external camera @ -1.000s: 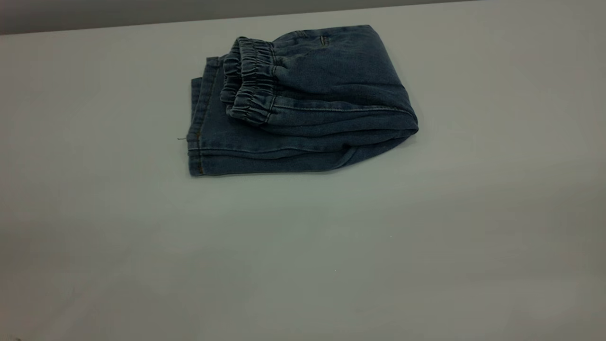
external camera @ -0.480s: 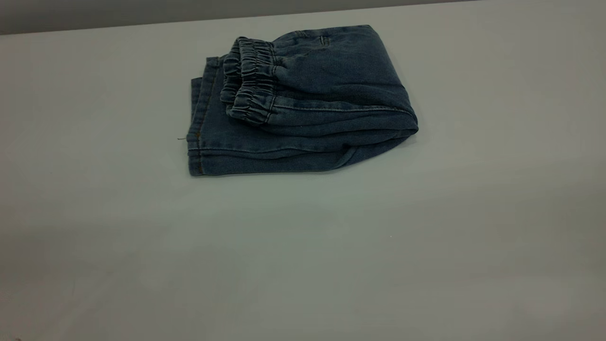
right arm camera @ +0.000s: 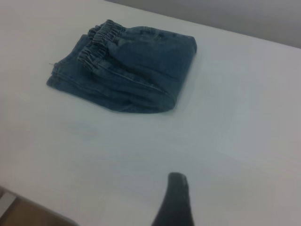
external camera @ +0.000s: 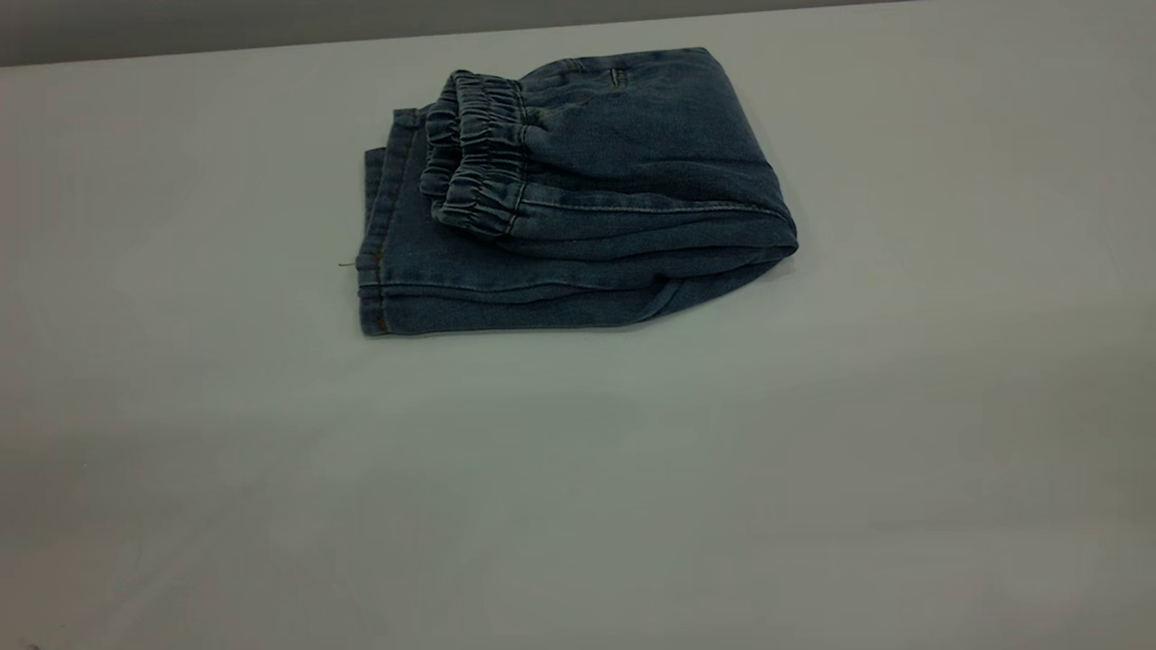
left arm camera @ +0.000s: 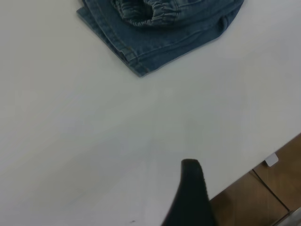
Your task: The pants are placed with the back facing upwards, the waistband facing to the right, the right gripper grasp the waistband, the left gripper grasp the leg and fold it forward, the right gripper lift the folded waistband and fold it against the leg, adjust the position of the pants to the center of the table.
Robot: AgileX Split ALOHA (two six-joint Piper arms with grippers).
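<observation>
Nothing has shifted on the table (external camera: 813,469) since the earlier frames; the folded bundle lies exactly as it did. Nearest, one black tip of the left gripper (left arm camera: 190,197) hangs over bare tabletop by the table's edge, and one tip of the right gripper (right arm camera: 174,202) likewise; whether either is open cannot be told. Farther off, well apart from both, the pants (external camera: 578,199) lie folded toward the far edge, the waistband (external camera: 479,153) turned over on top, leg hems at the left
</observation>
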